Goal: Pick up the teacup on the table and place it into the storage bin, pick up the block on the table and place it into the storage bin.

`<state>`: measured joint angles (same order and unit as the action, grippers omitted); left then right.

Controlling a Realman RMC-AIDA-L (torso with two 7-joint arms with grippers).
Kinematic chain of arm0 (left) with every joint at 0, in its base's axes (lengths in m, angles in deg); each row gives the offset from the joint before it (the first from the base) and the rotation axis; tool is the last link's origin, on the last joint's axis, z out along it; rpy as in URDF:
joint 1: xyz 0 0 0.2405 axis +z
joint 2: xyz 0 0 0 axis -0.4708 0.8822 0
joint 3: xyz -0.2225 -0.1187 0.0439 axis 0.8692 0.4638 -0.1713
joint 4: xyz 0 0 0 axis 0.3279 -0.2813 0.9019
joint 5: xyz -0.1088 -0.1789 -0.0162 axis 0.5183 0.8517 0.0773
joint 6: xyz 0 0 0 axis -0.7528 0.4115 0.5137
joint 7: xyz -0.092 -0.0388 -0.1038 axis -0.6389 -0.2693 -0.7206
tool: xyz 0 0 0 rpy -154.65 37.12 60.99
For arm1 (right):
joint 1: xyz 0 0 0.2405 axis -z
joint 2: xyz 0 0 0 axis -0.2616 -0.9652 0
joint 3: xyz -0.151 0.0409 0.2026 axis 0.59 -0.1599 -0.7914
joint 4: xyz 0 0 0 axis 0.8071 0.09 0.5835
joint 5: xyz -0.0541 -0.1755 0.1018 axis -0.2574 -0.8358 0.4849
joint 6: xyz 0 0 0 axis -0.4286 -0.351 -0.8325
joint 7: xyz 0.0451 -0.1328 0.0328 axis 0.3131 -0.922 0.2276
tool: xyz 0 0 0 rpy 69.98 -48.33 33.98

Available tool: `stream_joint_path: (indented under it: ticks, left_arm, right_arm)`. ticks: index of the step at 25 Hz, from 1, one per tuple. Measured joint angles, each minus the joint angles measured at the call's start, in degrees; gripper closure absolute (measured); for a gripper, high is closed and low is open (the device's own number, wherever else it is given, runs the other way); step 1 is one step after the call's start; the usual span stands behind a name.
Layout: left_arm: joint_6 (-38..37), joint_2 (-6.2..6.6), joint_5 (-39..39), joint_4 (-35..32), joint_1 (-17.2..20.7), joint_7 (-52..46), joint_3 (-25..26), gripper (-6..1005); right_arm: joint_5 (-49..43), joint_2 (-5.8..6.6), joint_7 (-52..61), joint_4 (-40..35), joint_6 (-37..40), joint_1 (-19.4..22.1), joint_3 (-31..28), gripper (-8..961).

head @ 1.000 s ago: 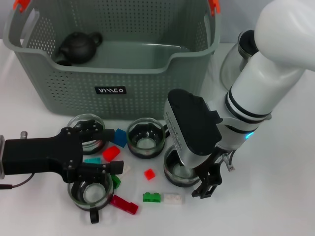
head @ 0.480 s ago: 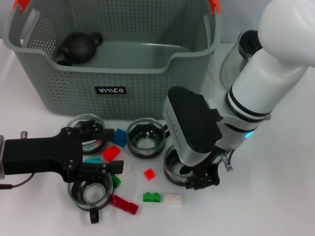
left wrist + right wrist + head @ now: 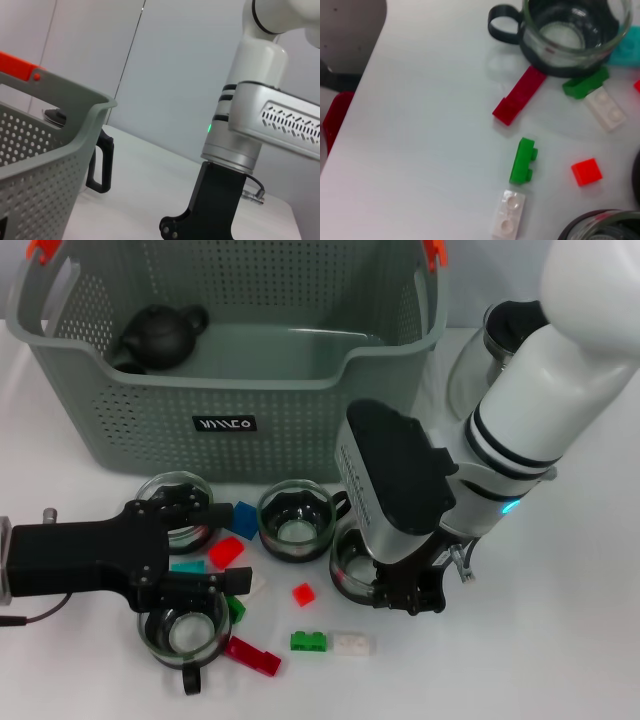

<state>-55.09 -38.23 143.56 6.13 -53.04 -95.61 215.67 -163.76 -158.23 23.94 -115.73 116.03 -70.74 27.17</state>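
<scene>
The only lettering sits on a small black label (image 3: pixel 224 424) on the front wall of the storage bin (image 3: pixel 130 420), at about ten o'clock from the middle of the head view. It carries a short word in thin white strokes that looks like a brand name, but the letters cannot be made out with any certainty. No other writing, number or sign can be read in the other views.
</scene>
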Motion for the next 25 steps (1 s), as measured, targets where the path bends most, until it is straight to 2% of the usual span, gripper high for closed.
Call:
stream_joint_path:
  ticks: [8, 14, 19, 25]
  left_arm:
    - [-0.2, 0.30, -0.1, -0.2, 0.1, 0.7, 0.0, 80]
    - [-0.5, 0.96, -0.2, 0.0, 0.7, 1.0, 0.0, 80]
    - [-1.0, 1.18, -0.2, 0.0, 1.2, 2.1, 0.0, 81]
    - [-0.7, 1.19, -0.2, -0.1, 0.9, 2.6, -0.2, 81]
  right_arm:
    - [-0.4, 0.20, 2.1, -6.4, 6.1, 2.1, -5.7, 897]
    - [0.5, 0.32, 4.5, -16.0, 19.3, 4.5, -16.3, 896]
    - [2.5, 0.32, 7.8, -20.7, 30.3, 3.0, -25.2, 896]
    - [5.3, 0.63, 11.1, -25.0, 34.1, -1.2, -35.9, 896]
